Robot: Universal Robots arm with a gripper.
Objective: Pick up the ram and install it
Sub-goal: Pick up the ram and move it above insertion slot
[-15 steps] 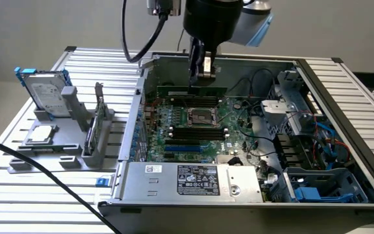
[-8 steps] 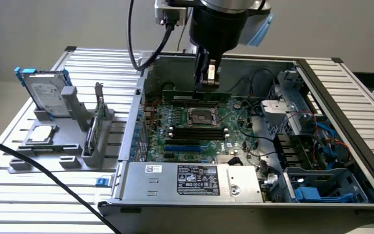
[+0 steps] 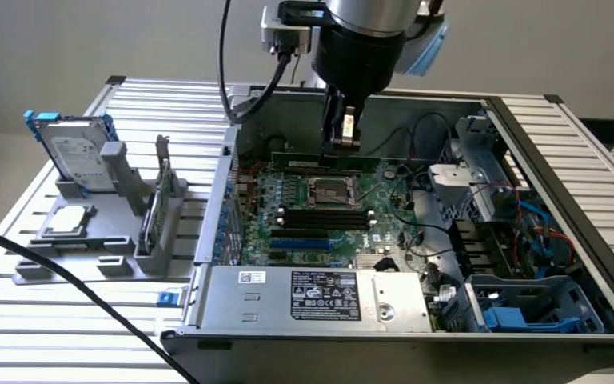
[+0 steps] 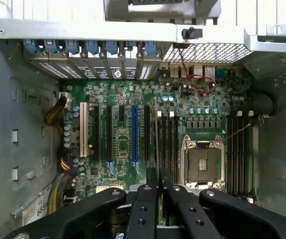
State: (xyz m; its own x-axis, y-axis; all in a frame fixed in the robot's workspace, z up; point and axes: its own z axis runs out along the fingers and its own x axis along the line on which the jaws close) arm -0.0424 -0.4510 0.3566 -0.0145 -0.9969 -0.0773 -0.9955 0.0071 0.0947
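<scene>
The end effector point(image 3: 344, 138) is gripping the ram point(image 3: 312, 161) in narrow jaws. It is holding the stick on edge inside the open computer case point(image 3: 520, 152), above the motherboard point(image 3: 392, 210) and lined up lengthwise with the black memory slots point(image 4: 168, 144) beside the CPU socket point(image 4: 202, 164). The pick-up is looking done. Seating is apparently remaining, because the stick is seemingly hanging clear of the slots. Toward the exterior view's left edge of the surface point(image 3: 73, 328), 1 hard drive point(image 3: 77, 156) is standing.

Hangs straight down from above, wrist vertical, dark and cylindrical. Points the gripper point(image 3: 341, 142) downward. Pinches the ram point(image 3: 307, 159) by its thin edge between narrow black fingers point(image 4: 145, 209) — jaws nearly together. Splays black linkage arms out to either side behind them.
</scene>
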